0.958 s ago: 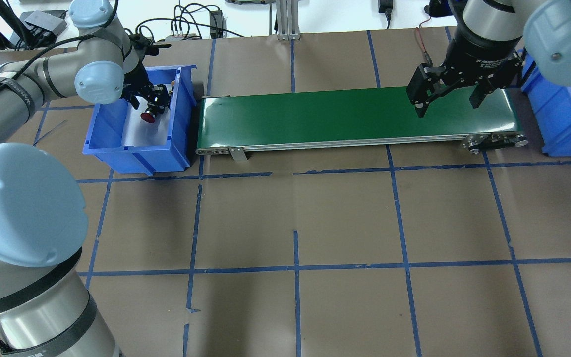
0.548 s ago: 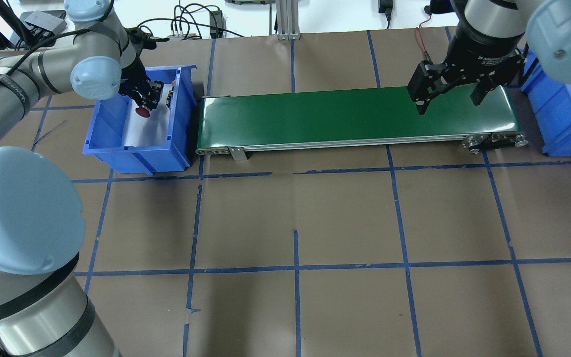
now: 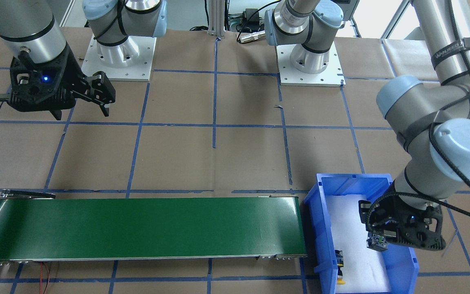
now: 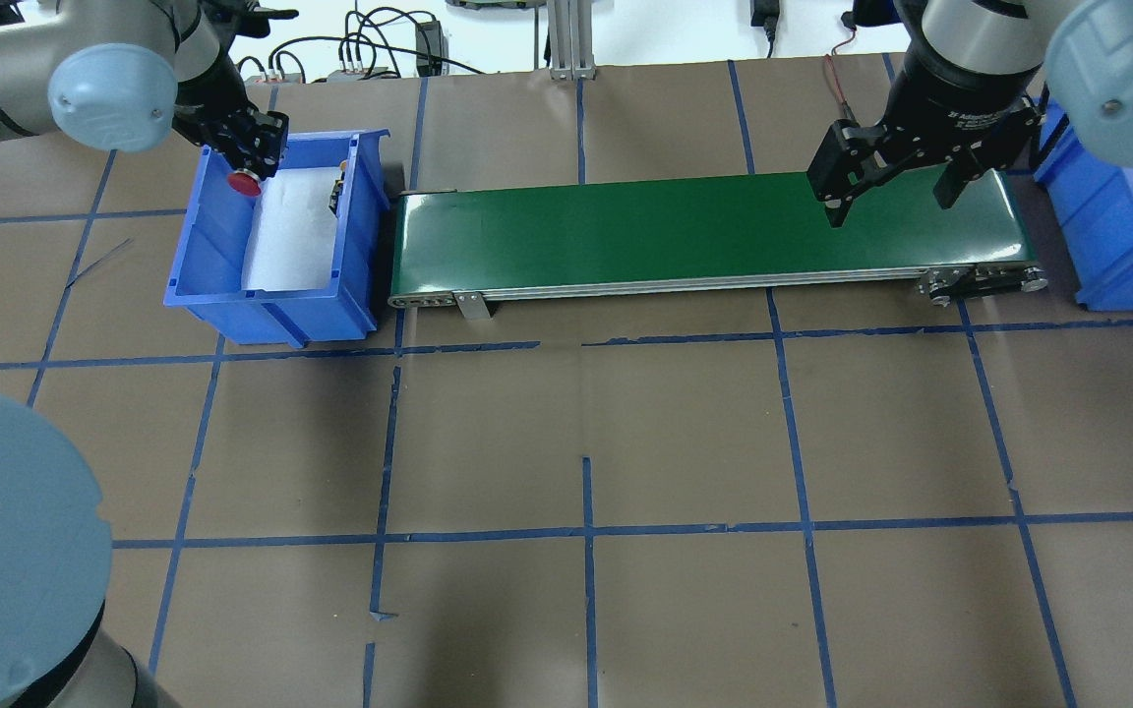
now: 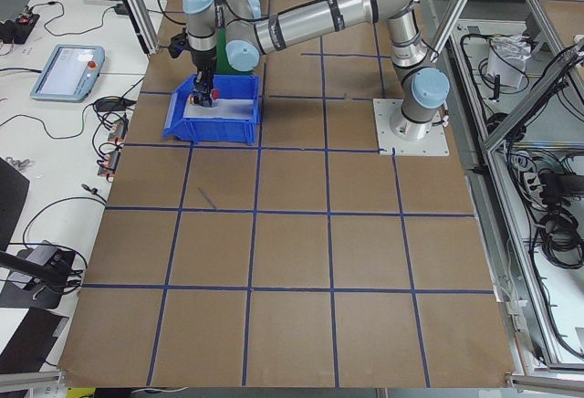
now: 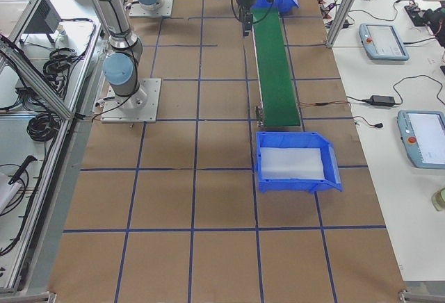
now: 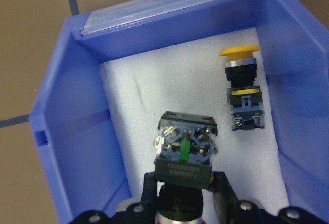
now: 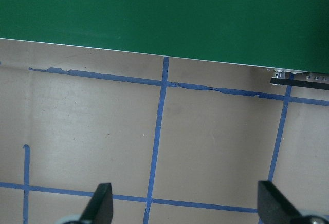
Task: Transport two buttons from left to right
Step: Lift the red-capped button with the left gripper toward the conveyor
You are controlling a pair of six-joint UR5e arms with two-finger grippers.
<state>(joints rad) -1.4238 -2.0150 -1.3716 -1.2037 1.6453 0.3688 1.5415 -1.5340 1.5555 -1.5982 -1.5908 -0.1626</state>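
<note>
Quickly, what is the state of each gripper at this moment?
Left gripper: shut on the red button, over the blue bin.
Right gripper: open, holding nothing.

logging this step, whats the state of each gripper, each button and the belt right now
left gripper, shut on the red button, above the left bin
red button, held, clear of the foam
yellow button, lying on its side on the foam in the left bin
right gripper, open, over the bare table beside the belt
belt, no button on it; moving or not cannot be told
</note>
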